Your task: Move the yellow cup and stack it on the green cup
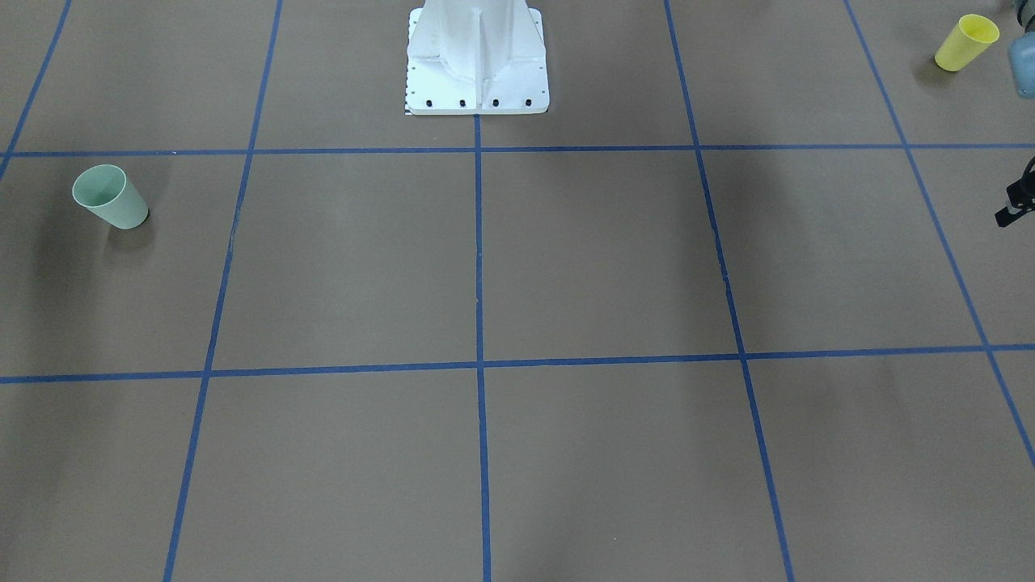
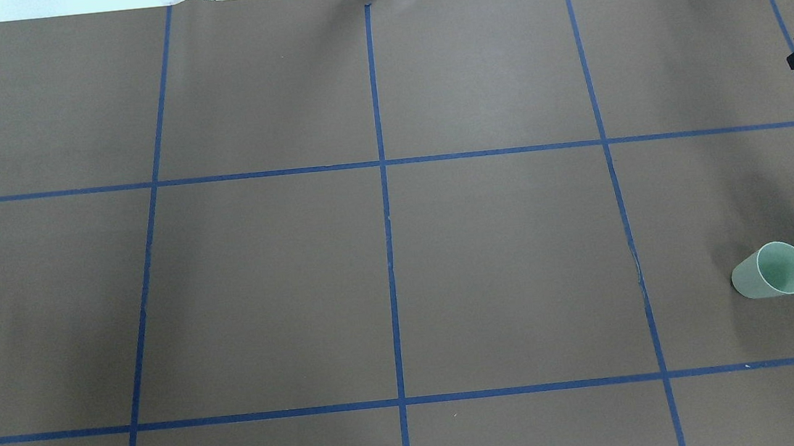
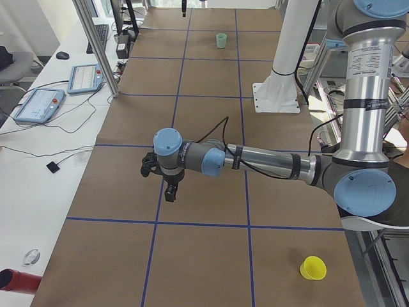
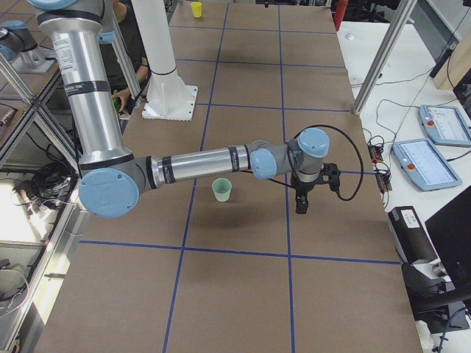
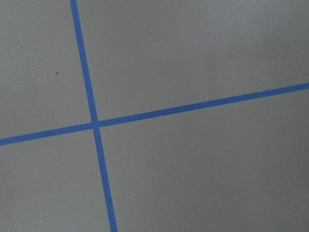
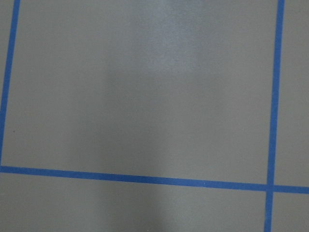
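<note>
Progress: yellow cup (image 1: 966,42) and green cup (image 1: 109,196) stood well apart, untouched.
Grippers: left gripper (image 3: 170,190), right gripper (image 4: 300,202) carried nothing; both were open.
Remaining: pick, transfer, stack.

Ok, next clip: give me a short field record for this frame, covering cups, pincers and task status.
yellow cup: upright, mouth up, at the table's end on the robot's left
green cup: upright, mouth up, at the opposite end
left pincer: above the table, clear of the yellow cup; open
right pincer: above the table, beside the green cup, not touching; open
stack: not done
</note>
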